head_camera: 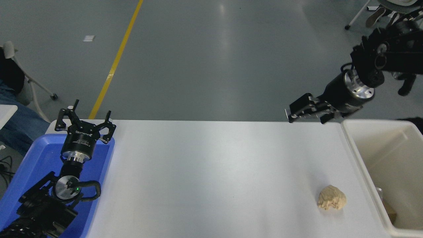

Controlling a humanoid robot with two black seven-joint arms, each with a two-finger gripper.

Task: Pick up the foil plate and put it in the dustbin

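Note:
The cream-white dustbin stands at the table's right end. Of the foil plate, only a small silvery bit shows low inside the bin against its left wall; the rest is hidden. My right gripper is open and empty. It is raised above the table's far edge, just left of the bin's far corner, pointing left. My left gripper is open and parked over the blue tray at the lower left.
A tan crumpled paper ball lies on the white table near the bin's left wall. The blue plastic tray sits at the table's left end. A wheeled chair and a person's feet are at the far right.

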